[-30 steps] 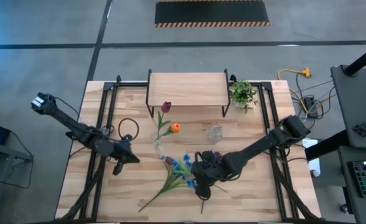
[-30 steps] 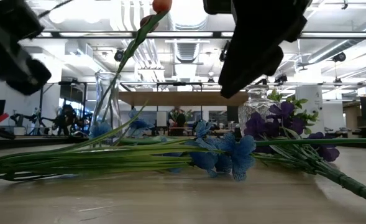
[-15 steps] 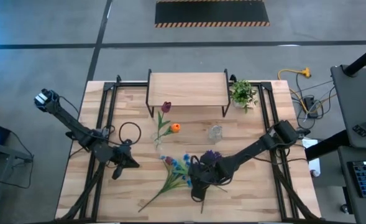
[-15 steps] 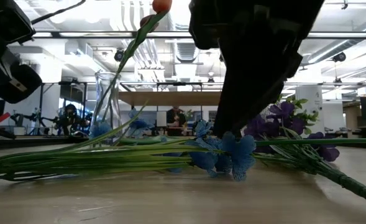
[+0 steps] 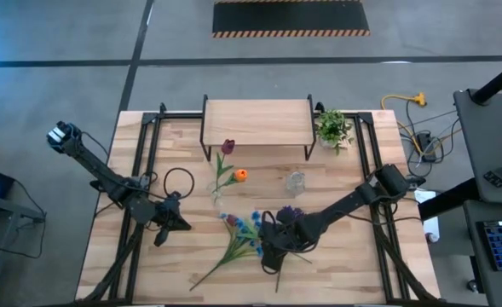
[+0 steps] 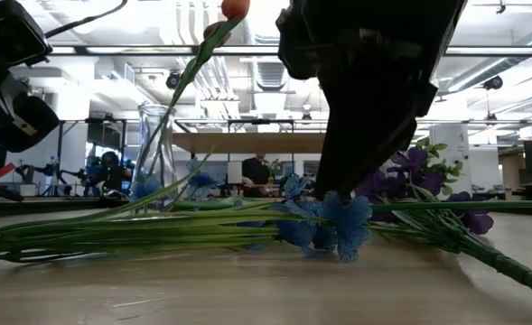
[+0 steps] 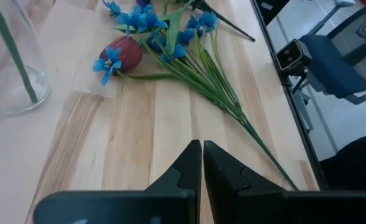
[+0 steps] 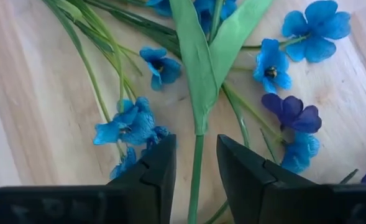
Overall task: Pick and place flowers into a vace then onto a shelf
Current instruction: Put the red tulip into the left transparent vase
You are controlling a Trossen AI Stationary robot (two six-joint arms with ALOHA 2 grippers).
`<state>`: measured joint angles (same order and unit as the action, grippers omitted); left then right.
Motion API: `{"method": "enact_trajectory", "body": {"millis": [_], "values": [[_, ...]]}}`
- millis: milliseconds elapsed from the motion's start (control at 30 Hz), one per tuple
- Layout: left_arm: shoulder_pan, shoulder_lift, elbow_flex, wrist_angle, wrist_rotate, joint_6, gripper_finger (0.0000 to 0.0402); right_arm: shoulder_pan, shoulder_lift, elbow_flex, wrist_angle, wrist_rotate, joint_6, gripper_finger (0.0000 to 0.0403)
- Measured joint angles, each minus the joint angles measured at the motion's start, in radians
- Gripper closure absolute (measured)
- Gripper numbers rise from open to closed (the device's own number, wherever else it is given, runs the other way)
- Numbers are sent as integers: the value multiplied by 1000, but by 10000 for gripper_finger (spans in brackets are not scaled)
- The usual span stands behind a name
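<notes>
My right gripper [image 8: 195,177] is low over the loose flowers [image 5: 249,232] near the front middle of the table [image 5: 353,273], its fingers [image 8: 155,177] parted to a narrow gap. A single green stem [image 8: 196,168] runs straight between the two tips, and I cannot tell whether either pad touches it. Just beyond the tips that stem meets a long folded leaf [image 8: 192,59]. Blue blossoms [image 8: 130,124] lie to one side of my fingers and a dark purple bloom [image 8: 292,112] to the other, all flat on the wood.

From table height my right arm hangs down over the blue spray [image 6: 329,221], with purple flowers [image 6: 410,171] just beside it and a sheaf of green stems [image 6: 112,236] stretching away along the tabletop.

Farther back stands a glass vase [image 5: 217,194], already holding an orange bud [image 5: 240,175] and a dark red tulip [image 5: 227,147]. Behind it is the shelf [image 5: 256,122], with a small potted plant [image 5: 333,128] by its right end.

My left gripper [image 7: 202,163] hovers over bare wood left of the vase, fingertips pressed together and holding nothing; a red tulip head [image 7: 123,55] and more blue blooms lie well ahead of it.
</notes>
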<state>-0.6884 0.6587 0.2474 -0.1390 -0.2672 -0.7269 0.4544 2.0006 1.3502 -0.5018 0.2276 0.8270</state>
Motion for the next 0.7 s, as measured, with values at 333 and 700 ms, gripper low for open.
{"method": "enact_trajectory", "body": {"millis": [333, 700], "values": [[0, 6, 0, -1, 0, 0, 402, -16, 0, -10, 0, -24, -24, 319], [1, 8, 0, -1, 1, 0, 402, -31, 0, -16, 9, -44, -51, 329]]}}
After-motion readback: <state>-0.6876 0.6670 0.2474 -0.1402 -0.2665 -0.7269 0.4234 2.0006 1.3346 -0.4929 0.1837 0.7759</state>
